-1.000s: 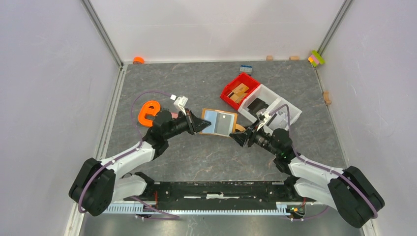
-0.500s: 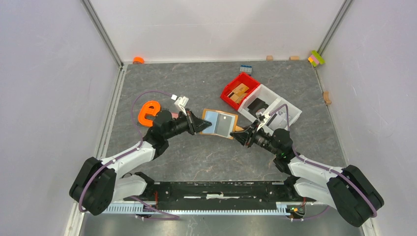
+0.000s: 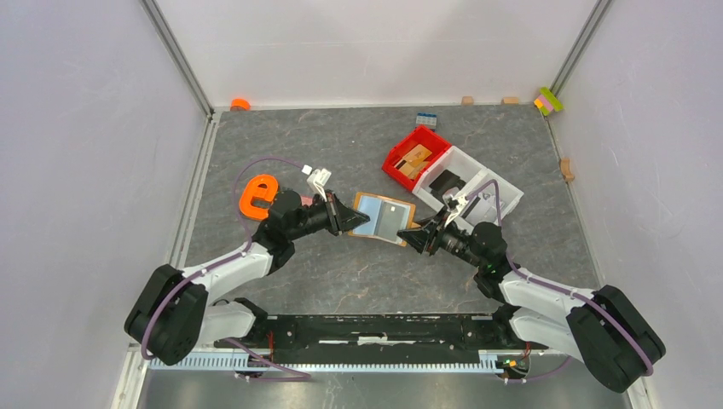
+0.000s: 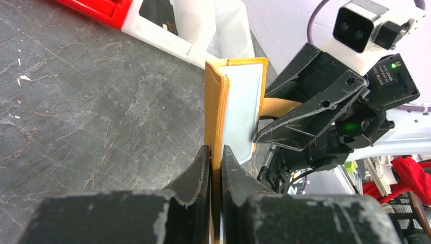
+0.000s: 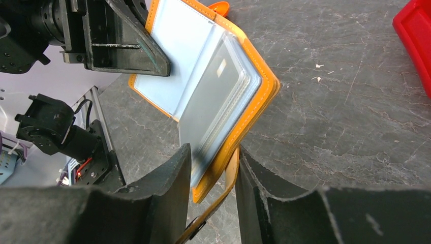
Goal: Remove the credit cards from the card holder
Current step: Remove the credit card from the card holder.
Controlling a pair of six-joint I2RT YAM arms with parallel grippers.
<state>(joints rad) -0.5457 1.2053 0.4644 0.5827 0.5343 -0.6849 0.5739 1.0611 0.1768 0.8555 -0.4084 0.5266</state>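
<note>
The orange-tan card holder (image 3: 384,218) hangs open between my two grippers, well above the table. Its pale blue-grey lining faces up. My left gripper (image 3: 356,220) is shut on its left cover edge; in the left wrist view the cover (image 4: 216,101) runs straight out from between the jaws (image 4: 214,150). My right gripper (image 3: 407,237) is part open round the right flap and its strap (image 5: 231,173), with gaps between them and the jaws (image 5: 213,152). A dark grey card (image 5: 216,96) sits in a clear sleeve. A pinkish-red flat piece, likely a card, lies on the table partly under my left gripper.
A red bin (image 3: 401,170) with tan blocks and a white bin (image 3: 503,192) stand just behind the right gripper. An orange e-shaped object (image 3: 257,194) lies left of the left arm. Small blocks line the back wall and right wall.
The left gripper has carried the card holder a little right and toward me. The right gripper has closed partway and now has the right flap between its fingers.
</note>
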